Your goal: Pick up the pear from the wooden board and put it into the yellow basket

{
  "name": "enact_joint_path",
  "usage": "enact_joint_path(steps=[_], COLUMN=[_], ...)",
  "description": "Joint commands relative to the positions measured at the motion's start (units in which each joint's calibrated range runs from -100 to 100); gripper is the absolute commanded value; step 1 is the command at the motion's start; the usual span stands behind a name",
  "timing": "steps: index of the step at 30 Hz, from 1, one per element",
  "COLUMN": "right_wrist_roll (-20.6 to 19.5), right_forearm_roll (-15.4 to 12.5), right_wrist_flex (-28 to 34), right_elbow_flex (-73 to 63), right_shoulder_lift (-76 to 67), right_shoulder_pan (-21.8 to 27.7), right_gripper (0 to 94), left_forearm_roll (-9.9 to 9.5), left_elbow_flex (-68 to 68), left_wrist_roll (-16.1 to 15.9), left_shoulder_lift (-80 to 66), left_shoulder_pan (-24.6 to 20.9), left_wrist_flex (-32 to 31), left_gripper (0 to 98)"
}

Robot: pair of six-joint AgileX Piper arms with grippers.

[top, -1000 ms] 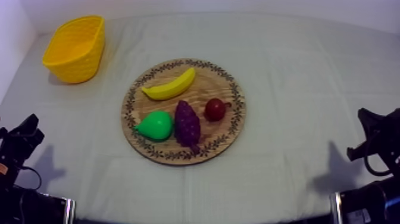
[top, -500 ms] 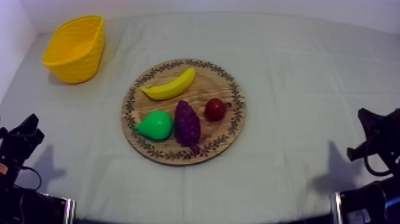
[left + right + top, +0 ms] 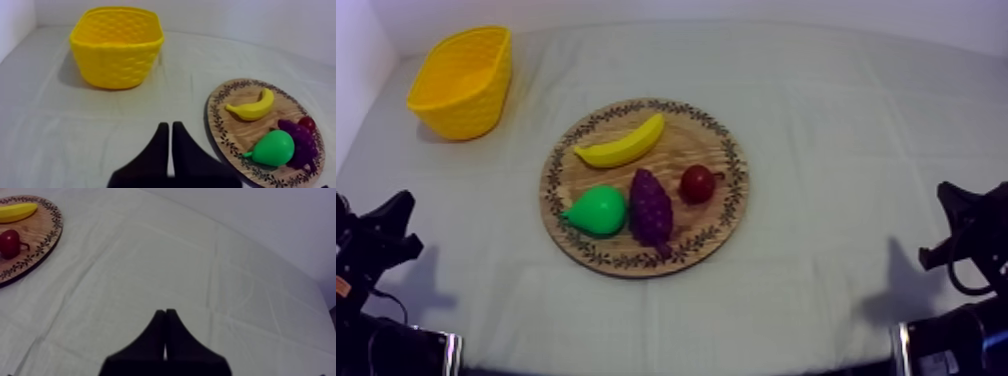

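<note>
The green pear (image 3: pixel 597 210) lies on the round wooden board (image 3: pixel 721 222) at its front left, touching the purple grapes (image 3: pixel 650 207). In the left wrist view the pear (image 3: pixel 272 148) sits on the board's (image 3: pixel 235 137) near edge. The yellow basket (image 3: pixel 462 80) stands upright at the far left, also seen as the basket (image 3: pixel 117 46) beyond my left gripper (image 3: pixel 168 127), which is shut on nothing. My left gripper (image 3: pixel 400 207) hovers above the table at the left edge. My right gripper (image 3: pixel 164 313) is shut on nothing over bare cloth; it hovers above the table at the right edge.
A banana (image 3: pixel 621 146) and a small red fruit (image 3: pixel 697 184) also lie on the board. Bare cloth stretches between the board and the basket, and across the whole right half of the table. A white wall rises along the left edge.
My left gripper has shifted slightly to the right and forward. The fruit, board, basket and right arm have not moved.
</note>
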Motion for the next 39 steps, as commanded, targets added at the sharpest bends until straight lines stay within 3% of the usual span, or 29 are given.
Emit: enact_joint_path(steps=[1,9,18,26,32,39], right_wrist_roll=[0.0,0.0,0.0,0.0,0.0,0.0], right_forearm_roll=[-0.03,-0.03,-0.03,-0.03,-0.03,-0.03], right_wrist_flex=[0.02,0.02,0.02,0.02,0.02,0.02], right_elbow_flex=[-0.02,-0.02,-0.02,-0.02,-0.02,-0.02], right_shoulder_lift=[-0.03,-0.03,-0.03,-0.03,-0.03,-0.03], right_shoulder_pan=[-0.01,-0.01,-0.01,-0.01,-0.01,-0.01], right_gripper=[0.4,0.4,0.4,0.4,0.4,0.4], left_forearm_roll=[1.36,6.1,7.82,11.6,12.16,10.68], left_elbow_flex=[-0.21,-7.33,-23.54,-36.36,-47.34,-61.91], left_wrist_roll=[-1.02,-5.85,-8.03,-9.44,-9.59,-9.27], left_shoulder_lift=[0.28,8.97,21.62,33.8,43.1,53.47], left_shoulder_pan=[1.47,4.78,7.2,8.05,8.17,10.45], left_wrist_flex=[0.0,2.01,17.35,30.76,36.31,43.1], left_gripper=[0.1,0.1,0.1,0.1,0.1,0.1])
